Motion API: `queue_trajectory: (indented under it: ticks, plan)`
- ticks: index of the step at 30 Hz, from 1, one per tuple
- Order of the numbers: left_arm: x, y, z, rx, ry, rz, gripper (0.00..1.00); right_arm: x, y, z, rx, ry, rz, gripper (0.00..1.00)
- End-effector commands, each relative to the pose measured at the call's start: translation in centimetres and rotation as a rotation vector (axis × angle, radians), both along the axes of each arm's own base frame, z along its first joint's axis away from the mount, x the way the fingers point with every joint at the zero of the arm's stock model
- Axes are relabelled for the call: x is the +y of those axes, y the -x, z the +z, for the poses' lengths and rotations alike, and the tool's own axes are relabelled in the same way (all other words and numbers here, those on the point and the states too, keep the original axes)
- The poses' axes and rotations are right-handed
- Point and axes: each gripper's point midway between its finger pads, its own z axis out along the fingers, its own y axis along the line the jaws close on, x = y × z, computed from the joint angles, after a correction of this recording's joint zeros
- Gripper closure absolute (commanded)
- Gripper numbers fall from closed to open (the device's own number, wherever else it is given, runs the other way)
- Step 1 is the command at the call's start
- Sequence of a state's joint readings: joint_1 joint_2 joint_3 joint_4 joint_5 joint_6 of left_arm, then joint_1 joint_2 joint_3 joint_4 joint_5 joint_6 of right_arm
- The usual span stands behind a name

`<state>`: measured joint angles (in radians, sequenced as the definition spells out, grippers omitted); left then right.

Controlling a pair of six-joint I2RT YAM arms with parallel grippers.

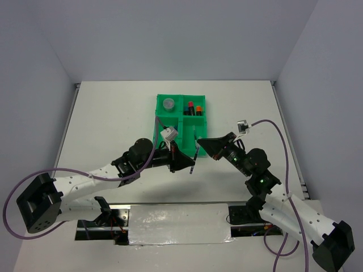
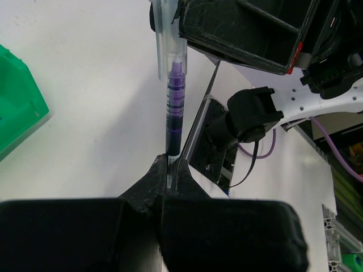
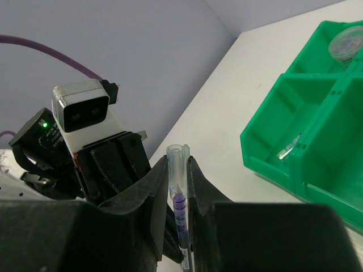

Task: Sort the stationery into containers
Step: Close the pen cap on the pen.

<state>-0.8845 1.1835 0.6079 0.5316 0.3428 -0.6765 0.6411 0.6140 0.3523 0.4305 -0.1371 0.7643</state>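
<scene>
White matte table (image 1: 102, 113), pale grey-lilac walls (image 1: 170, 34) on 3 sides. Green 2x2 tray (image 1: 181, 116) sits mid-width, nearer the far edge. Grey disc (image 1: 168, 104) in far-L compartment, red-capped markers (image 1: 191, 107) in far-R. Thin pen (image 2: 174, 102), clear barrel w/ purple-blue ink, is held over table centre, just on the near side of the tray & off the surface. L gripper (image 2: 170, 163) pinched tight on its barrel; R gripper (image 3: 178, 170) clamped on the clear cap end. Tray well apart from L & R table edges; arm bases along near edge.
</scene>
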Motion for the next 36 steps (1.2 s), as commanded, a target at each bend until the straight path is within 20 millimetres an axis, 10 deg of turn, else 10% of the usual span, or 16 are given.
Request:
queue_trajectory:
  ticks: [1,36]
  plan:
    - [-0.2,-0.7,4.7,-0.141,0.082,0.014,1.0,1.0,1.5,0.0,-0.016,0.004,0.095,1.0]
    - [-0.2,-2.4,8.7,-0.265,0.191,0.098,1.0,1.9,2.2,-1.5,0.028,0.015,0.166,1.0]
